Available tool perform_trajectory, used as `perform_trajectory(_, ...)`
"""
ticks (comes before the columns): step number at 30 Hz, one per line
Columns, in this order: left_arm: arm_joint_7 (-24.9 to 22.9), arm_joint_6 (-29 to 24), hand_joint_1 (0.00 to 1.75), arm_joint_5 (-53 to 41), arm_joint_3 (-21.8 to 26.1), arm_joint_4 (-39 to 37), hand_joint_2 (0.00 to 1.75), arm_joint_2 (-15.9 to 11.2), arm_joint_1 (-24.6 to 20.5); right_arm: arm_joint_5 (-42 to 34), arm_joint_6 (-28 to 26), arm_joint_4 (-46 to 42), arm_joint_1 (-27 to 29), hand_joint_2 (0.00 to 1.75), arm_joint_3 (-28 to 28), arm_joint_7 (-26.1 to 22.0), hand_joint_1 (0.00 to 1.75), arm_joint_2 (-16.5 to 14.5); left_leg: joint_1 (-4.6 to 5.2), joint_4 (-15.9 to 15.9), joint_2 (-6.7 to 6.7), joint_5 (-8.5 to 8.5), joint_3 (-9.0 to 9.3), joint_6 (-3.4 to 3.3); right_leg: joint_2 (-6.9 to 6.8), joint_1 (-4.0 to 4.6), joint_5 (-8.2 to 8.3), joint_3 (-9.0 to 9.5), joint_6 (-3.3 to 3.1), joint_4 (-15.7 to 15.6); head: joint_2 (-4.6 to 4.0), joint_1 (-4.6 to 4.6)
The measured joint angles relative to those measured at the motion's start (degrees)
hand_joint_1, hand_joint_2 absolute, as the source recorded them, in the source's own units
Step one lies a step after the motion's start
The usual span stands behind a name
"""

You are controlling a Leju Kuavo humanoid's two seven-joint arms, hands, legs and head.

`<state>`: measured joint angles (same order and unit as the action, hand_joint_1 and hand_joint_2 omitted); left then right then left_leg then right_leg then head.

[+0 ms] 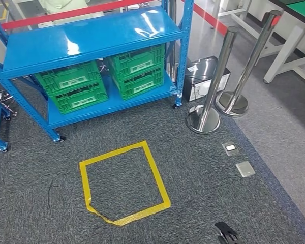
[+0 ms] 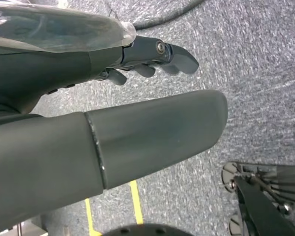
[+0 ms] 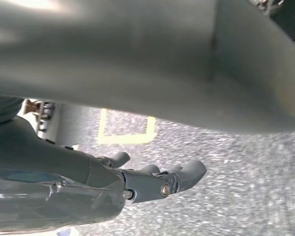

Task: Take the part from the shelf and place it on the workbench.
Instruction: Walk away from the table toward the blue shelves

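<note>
We look down on a blue shelf rack (image 1: 93,40) standing on grey carpet (image 1: 205,193). Its top board is bare and glossy. On its lower board sit four green crates (image 1: 104,79), stacked in two pairs side by side, each with its long side running along the rack's front edge. We cannot tell whether any crate holds a part; their insides are hidden from us, so we cannot give the part's place or the way it points.

In front of the rack a square of yellow tape (image 1: 122,183) is stuck to the carpet, its near corner peeling. To the right of the rack stand two chrome barrier posts (image 1: 220,76) on round bases, with a shiny black-topped box (image 1: 203,76) between them and the rack. Two small floor plates (image 1: 237,158) lie in the carpet near the posts. A white-framed workbench (image 1: 297,30) with a green top stands further right of the rack.

Our left hand (image 2: 138,98) hangs over the carpet, thumb and fingers straight and apart, holding nothing. Our right hand (image 3: 149,162) likewise hangs above the carpet with fingers extended and nothing in them.
</note>
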<state>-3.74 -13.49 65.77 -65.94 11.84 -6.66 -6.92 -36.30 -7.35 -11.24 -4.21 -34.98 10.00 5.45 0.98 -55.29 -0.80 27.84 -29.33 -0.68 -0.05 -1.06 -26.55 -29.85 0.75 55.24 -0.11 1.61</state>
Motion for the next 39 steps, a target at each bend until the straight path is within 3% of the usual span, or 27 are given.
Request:
perform_trajectory(2,0.0,0.0,0.0,-0.02,0.0,0.01,0.0,0.01,-0.01,-0.01,-0.01,0.0,-0.02,0.0,0.01,-0.04,0.0,0.0,-0.38,-5.22,0.33,3.31,-2.33,0.75,-0.06,-0.21,0.37,-0.16,-0.44,-0.33,0.0,-0.44)
perform_trajectory(4,-0.01,0.0,0.0,-0.01,0.0,0.01,0.0,0.02,0.05,-0.01,-0.02,0.01,0.0,0.0,0.01,-0.08,0.0,0.01,-0.91,-13.17,0.43,7.03,-6.03,1.39,-0.02,-0.21,0.57,-0.52,-0.59,-0.35,0.0,-0.86)
perform_trajectory(5,-0.02,0.0,0.0,-0.01,0.0,0.01,0.0,0.02,0.12,-0.02,-0.02,0.01,0.03,0.0,0.01,-0.1,0.0,0.01,-1.16,-15.79,0.43,7.7,-7.28,1.61,0.05,-0.22,0.64,-0.64,-0.55,-0.34,0.0,-0.93)
perform_trajectory(6,-0.02,0.0,0.0,0.0,0.0,0.01,0.0,0.03,0.19,-0.03,-0.02,0.01,0.05,0.0,0.01,-0.1,0.0,0.0,-1.39,-16.1,0.43,7.14,-7.44,1.76,0.15,-0.27,0.7,-0.7,-0.5,-0.33,0.0,-0.98)
perform_trajectory(7,-0.02,0.0,0.0,0.0,0.0,0.01,0.0,0.03,0.22,-0.04,-0.02,0.01,0.07,0.0,0.01,-0.1,0.0,-0.01,-1.59,-14.09,0.43,5.58,-6.51,1.86,0.26,-0.35,0.76,-0.71,-0.39,-0.33,0.0,-1.03)
perform_trajectory(10,-0.02,0.0,0.0,-0.01,0.0,0.01,0.0,0.01,0.13,-0.05,-0.02,0.0,0.02,0.0,0.01,-0.11,0.0,0.0,-1.8,-1.76,0.65,0.14,-0.66,1.7,0.51,-0.51,0.91,-0.66,0.36,-0.31,0.0,-1.18)
perform_trajectory(11,-0.02,-0.01,0.0,-0.01,0.0,0.01,0.0,0.01,0.09,-0.05,-0.02,0.0,0.0,0.44,0.01,-0.14,0.0,0.01,-1.66,0.5,0.76,-0.52,0.33,1.47,0.57,-0.52,0.96,-0.67,0.75,-0.32,0.0,-1.15)
perform_trajectory(13,-0.02,-0.01,0.0,0.0,0.0,0.01,0.0,0.05,0.05,-0.05,-0.01,0.01,-0.02,1.31,0.01,-0.21,0.0,0.01,-1.34,1.38,0.9,-0.76,0.52,0.86,0.66,-0.55,0.93,-0.73,1.48,-0.36,0.0,-1.03)
perform_trajectory(14,-0.02,-0.01,0.0,0.0,0.0,0.01,0.0,0.06,0.04,-0.05,-0.01,0.0,0.0,1.75,0.0,-0.23,0.0,0.01,-1.31,1.45,0.87,-0.8,0.49,0.81,0.67,-0.6,0.61,-0.73,1.15,-0.4,0.0,-0.94)
perform_trajectory(15,-0.02,-0.01,0.0,0.0,0.0,0.01,0.0,0.08,0.04,-0.05,0.01,-0.01,0.01,1.75,-0.01,-0.25,0.0,0.01,-1.31,1.56,0.86,-0.87,0.53,0.8,0.67,-0.59,0.44,-0.73,0.46,-0.41,0.0,-0.85)
perform_trajectory(17,-0.02,-0.02,0.0,0.01,0.0,-0.01,0.0,0.05,0.07,-0.05,0.03,-0.01,0.04,0.87,-0.02,-0.27,0.0,0.01,-1.25,1.65,0.83,-0.95,0.59,0.83,0.66,-0.57,0.39,-0.65,-1.08,-0.53,0.0,-0.6)
perform_trajectory(18,-0.02,-0.05,0.0,0.02,0.0,-0.01,0.0,0.04,0.1,-0.05,0.04,0.0,0.04,0.44,-0.02,-0.28,0.0,0.02,-1.2,1.65,0.84,-0.98,0.59,0.7,0.66,-0.56,0.81,-0.58,-1.11,-0.68,0.0,-0.45)
perform_trajectory(19,-0.02,-0.08,0.0,0.02,0.0,-0.02,0.0,0.02,0.11,-0.05,0.05,0.01,0.04,0.0,-0.02,-0.3,0.0,0.02,-1.18,1.64,0.84,-1.0,0.57,0.59,0.66,-0.57,1.07,-0.51,-0.74,-0.88,0.0,-0.32)
perform_trajectory(21,-0.02,-0.13,0.0,0.01,0.0,-0.01,0.0,0.0,0.12,-0.07,0.06,0.01,0.04,0.0,-0.01,-0.33,0.0,0.02,-1.16,1.6,0.84,-1.02,0.48,0.42,0.68,-0.59,1.51,-0.36,0.13,-1.27,0.0,-0.03)
perform_trajectory(28,-0.02,-0.11,0.0,-0.09,0.0,0.01,0.0,0.01,0.11,-0.9,0.71,0.0,0.04,0.0,-0.01,-0.42,0.0,0.01,-1.14,1.49,0.84,-0.89,0.39,0.09,0.74,-0.63,1.58,-0.25,1.95,-1.61,0.0,0.44)
perform_trajectory(39,-0.11,-0.16,0.0,0.03,0.0,0.01,0.0,0.01,0.11,-0.92,-1.42,0.01,0.04,0.0,-0.02,-1.02,0.0,0.03,-1.34,1.79,0.84,-1.0,0.53,0.27,0.74,-0.25,1.47,-0.31,2.04,-1.59,0.0,-0.21)
